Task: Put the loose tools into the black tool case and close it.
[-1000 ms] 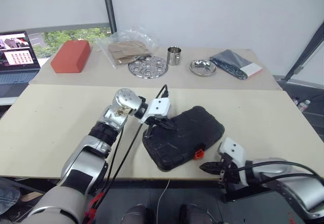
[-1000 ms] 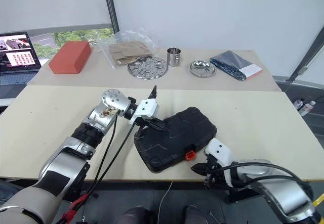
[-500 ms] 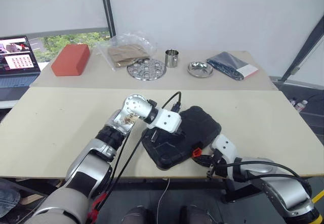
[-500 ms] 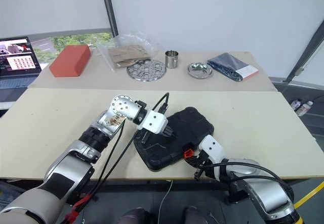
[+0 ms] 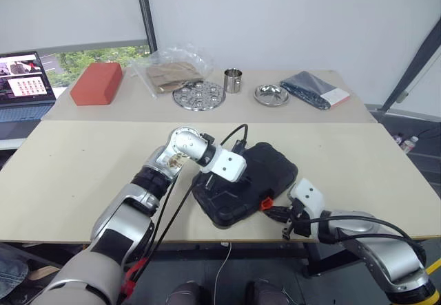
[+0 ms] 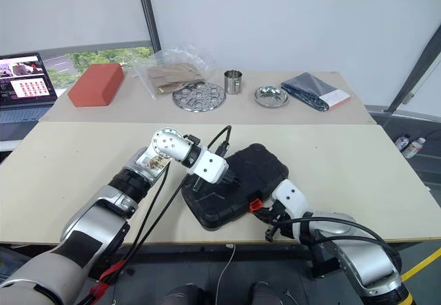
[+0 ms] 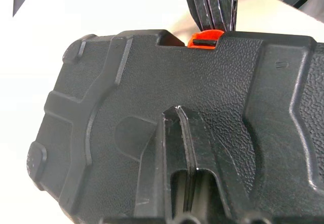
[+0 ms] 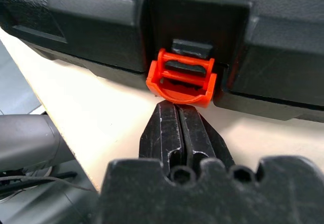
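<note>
Your black tool case (image 5: 244, 184) lies closed near the front edge of the pale wooden bench (image 5: 69, 174), skewed to that edge, its orange latch (image 8: 181, 77) facing you. Your left hand (image 7: 188, 148) has its fingers pressed together, gripping nothing, tips resting on the case's panelled lid. Your right hand (image 8: 178, 128) is likewise fully closed and empty, its tips right at the latch. A second bench (image 5: 358, 112) butts against the first; it carries a red block (image 5: 96, 82), a clear bag (image 5: 169, 71), a round steel dish (image 5: 199, 96), a steel cup (image 5: 233, 80), a small steel bowl (image 5: 271, 94) and a dark pouch (image 5: 315, 87). A laptop (image 5: 24, 78) sits at your far left, against white blinds (image 5: 289, 23).
</note>
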Tool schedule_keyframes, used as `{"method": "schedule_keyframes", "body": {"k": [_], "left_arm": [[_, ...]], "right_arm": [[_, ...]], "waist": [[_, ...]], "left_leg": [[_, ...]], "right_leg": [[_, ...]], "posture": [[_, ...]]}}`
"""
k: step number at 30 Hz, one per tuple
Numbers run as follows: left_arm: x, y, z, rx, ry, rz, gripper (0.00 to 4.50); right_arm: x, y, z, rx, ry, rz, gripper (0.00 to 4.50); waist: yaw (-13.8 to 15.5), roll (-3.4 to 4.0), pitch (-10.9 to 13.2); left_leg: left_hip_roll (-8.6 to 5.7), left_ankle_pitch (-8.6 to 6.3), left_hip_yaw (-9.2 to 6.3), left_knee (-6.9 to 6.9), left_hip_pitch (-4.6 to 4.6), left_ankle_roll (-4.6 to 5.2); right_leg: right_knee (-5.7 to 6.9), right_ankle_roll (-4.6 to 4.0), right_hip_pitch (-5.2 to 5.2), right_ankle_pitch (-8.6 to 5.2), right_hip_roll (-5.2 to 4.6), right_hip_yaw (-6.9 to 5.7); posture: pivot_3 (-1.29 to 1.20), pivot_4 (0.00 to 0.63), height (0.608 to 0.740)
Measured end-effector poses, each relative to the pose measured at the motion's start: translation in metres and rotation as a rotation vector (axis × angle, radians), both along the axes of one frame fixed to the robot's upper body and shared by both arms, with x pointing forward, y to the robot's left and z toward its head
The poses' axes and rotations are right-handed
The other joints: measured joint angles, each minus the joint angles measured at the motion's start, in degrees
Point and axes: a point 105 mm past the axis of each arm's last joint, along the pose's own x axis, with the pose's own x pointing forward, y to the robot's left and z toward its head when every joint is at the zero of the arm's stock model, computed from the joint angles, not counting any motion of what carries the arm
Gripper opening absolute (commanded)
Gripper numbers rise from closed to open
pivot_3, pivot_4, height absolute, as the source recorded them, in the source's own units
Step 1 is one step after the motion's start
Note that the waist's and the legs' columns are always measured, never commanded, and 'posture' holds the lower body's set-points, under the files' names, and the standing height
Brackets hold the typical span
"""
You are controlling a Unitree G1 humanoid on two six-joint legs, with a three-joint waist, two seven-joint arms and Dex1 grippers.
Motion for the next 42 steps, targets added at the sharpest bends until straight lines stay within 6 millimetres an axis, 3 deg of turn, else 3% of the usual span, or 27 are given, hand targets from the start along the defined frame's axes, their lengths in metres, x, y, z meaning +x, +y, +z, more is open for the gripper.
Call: {"method": "schedule_keyframes", "body": {"k": [3,6,11,15,21,29,31,38,42], "left_arm": [[0.001,0.0,0.001,-0.001,-0.001,0.004,0.02],[0.003,0.001,0.0,-0.001,0.001,0.013,0.0],[0.002,-0.003,-0.003,-0.003,0.015,0.01,0.0],[0.002,-0.002,-0.003,-0.001,0.018,0.013,0.0],[0.003,-0.001,-0.004,0.001,0.021,0.019,0.0],[0.007,0.005,-0.006,0.018,0.033,0.043,0.0],[0.008,0.005,-0.006,0.024,0.033,0.046,0.0],[0.007,0.001,-0.006,0.018,0.035,0.038,0.0],[0.005,-0.003,-0.005,0.011,0.029,0.023,0.0]], "right_arm": [[0.002,0.001,0.002,0.004,-0.009,-0.001,0.0],[0.002,-0.004,0.006,-0.013,-0.016,-0.011,0.75],[-0.013,-0.012,0.028,0.025,-0.086,-0.069,2.43],[-0.022,-0.013,0.013,0.103,-0.027,-0.197,3.76],[-0.013,-0.006,0.011,0.178,-0.026,-0.293,3.76],[-0.005,0.002,-0.003,0.165,0.012,-0.289,3.76],[-0.004,0.003,-0.004,0.162,0.007,-0.28,3.36],[-0.009,0.003,-0.005,0.131,-0.014,-0.237,1.25],[-0.016,-0.002,-0.003,0.11,-0.03,-0.234,1.24]], "waist": [[-0.1,0.0,0.0],[0.0,0.03,0.0],[0.4,-0.03,-0.6],[0.4,-0.14,-1.2],[0.3,-0.04,-1.3],[-0.3,-0.11,-1.4],[-0.4,-0.11,-1.4],[-0.2,-0.1,-1.4],[0.4,-0.1,-1.4]], "left_leg": [[0.02,0.01,0.0,-0.01,-0.02,0.03],[0.02,0.0,0.01,-0.01,-0.03,0.04],[0.01,-0.13,-0.06,-0.11,0.0,0.12],[0.01,-0.21,-0.09,-0.13,0.04,0.17],[-0.01,-0.44,-0.05,-0.13,0.07,-0.11],[0.04,-0.42,-0.04,-0.14,0.27,-0.2],[0.07,-0.44,-0.06,-0.18,0.39,-0.24],[0.05,-0.47,-0.05,-0.24,0.35,-0.25],[-0.04,-0.46,-0.05,-0.5,0.35,-0.14]], "right_leg": [[0.0,0.01,-0.02,0.0,0.01,0.0],[-0.02,0.01,-0.03,0.0,0.0,-0.01],[-0.17,0.1,0.04,-0.08,-0.04,-0.04],[-0.18,0.09,0.08,-0.17,-0.05,-0.03],[-0.2,0.17,0.07,-0.23,-0.09,-0.03],[-0.18,-0.08,0.2,-0.34,-0.07,-0.01],[-0.19,-0.13,0.32,-0.38,-0.08,-0.01],[-0.23,-0.11,0.29,-0.37,-0.19,-0.01],[-0.36,0.21,0.29,-0.36,-0.25,-0.04]], "posture": [[0.0,0.15,0.734],[0.0,0.15,0.734],[0.0,0.15,0.734],[0.0,0.15,0.734],[0.0,0.15,0.734],[0.0,0.15,0.734],[0.0,0.15,0.734],[0.0,0.15,0.734],[0.0,0.15,0.734]]}}
